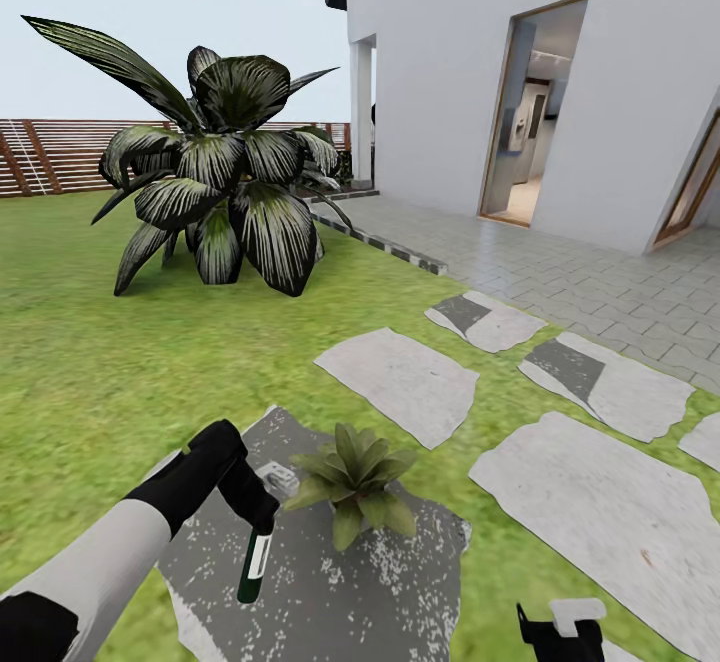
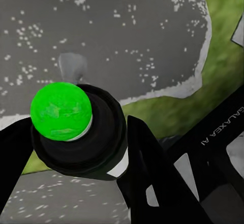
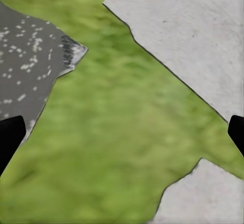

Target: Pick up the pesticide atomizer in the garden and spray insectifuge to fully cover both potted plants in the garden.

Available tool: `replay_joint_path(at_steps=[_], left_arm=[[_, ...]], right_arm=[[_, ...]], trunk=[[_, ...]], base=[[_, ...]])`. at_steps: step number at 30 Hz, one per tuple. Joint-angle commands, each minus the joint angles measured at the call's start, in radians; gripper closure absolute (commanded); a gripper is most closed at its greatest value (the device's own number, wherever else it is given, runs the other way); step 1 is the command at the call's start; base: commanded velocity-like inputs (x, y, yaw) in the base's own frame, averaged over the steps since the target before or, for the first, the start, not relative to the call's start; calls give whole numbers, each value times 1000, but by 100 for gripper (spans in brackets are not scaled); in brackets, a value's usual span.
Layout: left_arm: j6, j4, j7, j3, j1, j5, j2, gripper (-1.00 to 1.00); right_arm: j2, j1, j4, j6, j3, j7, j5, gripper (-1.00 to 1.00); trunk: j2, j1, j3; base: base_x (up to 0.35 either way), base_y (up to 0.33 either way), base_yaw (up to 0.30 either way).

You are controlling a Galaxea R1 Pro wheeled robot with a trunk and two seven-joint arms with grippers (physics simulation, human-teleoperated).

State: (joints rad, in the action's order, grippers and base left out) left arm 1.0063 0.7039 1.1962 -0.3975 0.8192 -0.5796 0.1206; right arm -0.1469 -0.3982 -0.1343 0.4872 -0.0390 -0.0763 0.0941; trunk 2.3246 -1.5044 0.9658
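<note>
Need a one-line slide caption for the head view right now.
Left gripper holds the pesticide atomizer over a dark stone slab, beside a small potted plant.

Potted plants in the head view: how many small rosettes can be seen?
1. One potted plant sits on the dark speckled stone slab, just right of the pesticide atomizer held by the left gripper. A second may lie outside the frame.

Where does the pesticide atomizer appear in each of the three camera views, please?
Head view: the pesticide atomizer hangs from the left gripper, lower left, beside the potted plant.
Left wrist view: seen end-on between the jaws, its green top at left of centre.
Right wrist view: not in it.
Shared landmark: the dark speckled stone slab.
</note>
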Motion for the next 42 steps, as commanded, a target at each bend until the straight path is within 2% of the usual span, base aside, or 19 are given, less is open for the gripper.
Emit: replay_joint_path(at_steps=[1, 38, 39, 42], left_arm=[[6, 2, 10, -2, 1, -10, 1, 100], [5, 3, 7, -2, 0, -14, 6, 100], [9, 0, -2, 82, -5, -263, 10, 100], [8, -1, -3, 86, -17, -264, 21, 100]], right_arm=[[1, -1, 1, 2, -4, -5, 10, -100], [3, 1, 2, 2, -4, -5, 10, -100], [3, 1, 2, 2, -4, -3, 12, -100], [3, 1, 2, 2, -4, -3, 12, -100]], trunk=[[0, 0, 1], [0, 0, 1], [0, 0, 1], [0, 0, 1]], base=[[0, 0, 0], [0, 0, 0], [0, 0, 0], [0, 0, 0]])
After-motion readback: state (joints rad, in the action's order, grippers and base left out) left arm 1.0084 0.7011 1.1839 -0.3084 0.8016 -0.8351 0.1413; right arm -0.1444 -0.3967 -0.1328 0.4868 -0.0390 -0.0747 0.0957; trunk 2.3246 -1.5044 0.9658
